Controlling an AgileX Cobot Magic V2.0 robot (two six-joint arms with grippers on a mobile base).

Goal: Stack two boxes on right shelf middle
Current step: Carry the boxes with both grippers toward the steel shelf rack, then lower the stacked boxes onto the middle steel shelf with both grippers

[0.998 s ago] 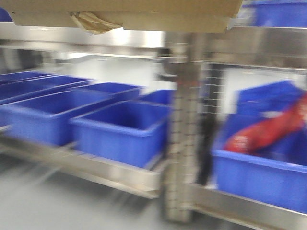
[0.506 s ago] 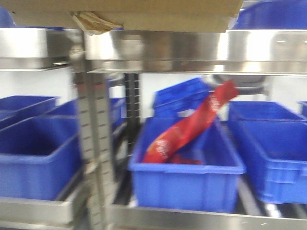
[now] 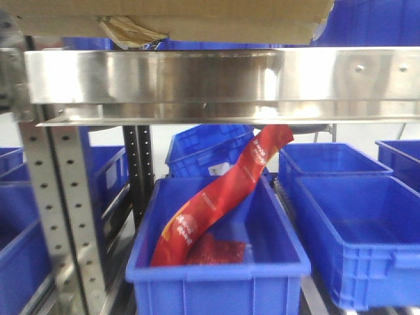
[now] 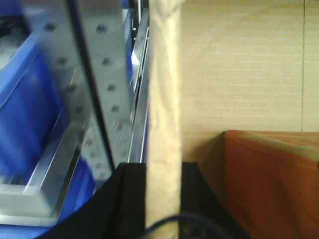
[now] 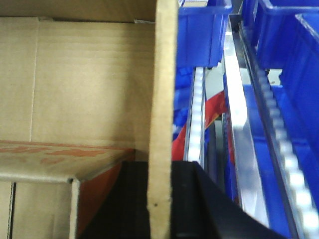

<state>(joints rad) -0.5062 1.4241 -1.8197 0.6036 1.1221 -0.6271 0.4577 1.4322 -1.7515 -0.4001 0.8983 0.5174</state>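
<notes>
- Tan corrugated cardboard of the large box across the top edge of the front view, just above the broad, mirror-like front lip of the shelf; cannot tell whether the two touch.
- Torn yellowish tape curling down from the cardboard's lower edge, left of centre.
- Left end effector clenched on one upright wall of the large box, with a black finger on each side of the cardboard edge.
- Right end effector clamped in the same way on another wall, with black fingers pressed to both faces.
- Inside the large box, a smaller box with a tan top and an orange side, lying close against the gripped wall; visible in both wrist views.
- Below the shelf lip, a blue bin holding a long red packet, tilted from the bin's floor up past its back rim.
- Just to the right, a second blue bin; further blue bins behind and at the far left.
- Grey perforated upright at the left, under the end of the shelf.
</notes>
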